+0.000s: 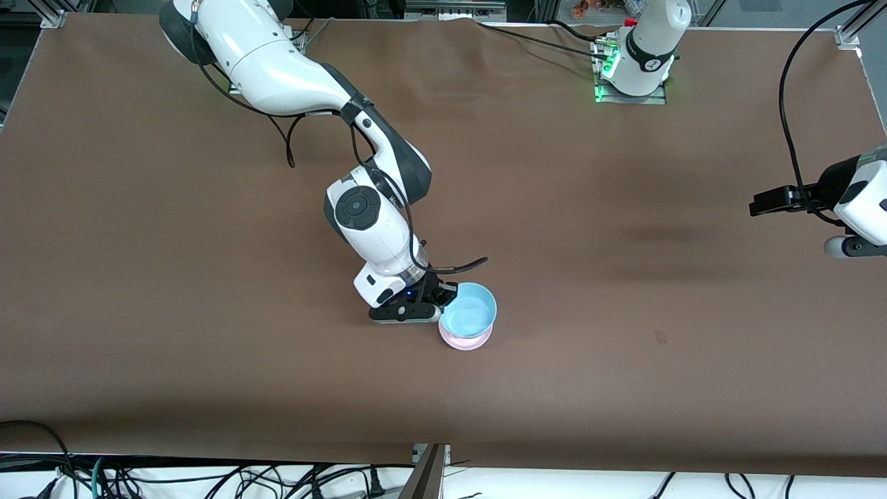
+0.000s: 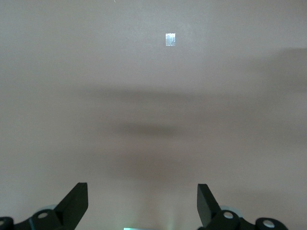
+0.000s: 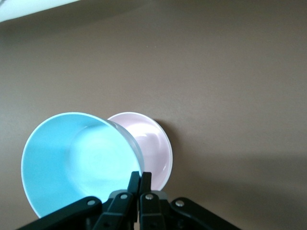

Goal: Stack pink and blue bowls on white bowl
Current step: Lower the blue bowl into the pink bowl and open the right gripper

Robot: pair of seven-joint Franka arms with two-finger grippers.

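Note:
My right gripper (image 1: pixel 443 298) is shut on the rim of the light blue bowl (image 1: pixel 470 310) and holds it tilted just over the pale pink bowl (image 1: pixel 466 341), which sits on the brown table. In the right wrist view the shut gripper (image 3: pixel 140 179) pinches the blue bowl's (image 3: pixel 81 163) rim, and the pink bowl (image 3: pixel 153 143) shows beside and below it. I cannot tell whether the two bowls touch. The white bowl is not visible. My left gripper (image 2: pixel 141 191) is open and empty above bare table at the left arm's end, where that arm (image 1: pixel 859 201) waits.
The brown table (image 1: pixel 624 388) stretches wide around the bowls. A small pale tape mark (image 2: pixel 170 39) lies on the table in the left wrist view. Cables hang along the table edge nearest the front camera (image 1: pixel 208 478).

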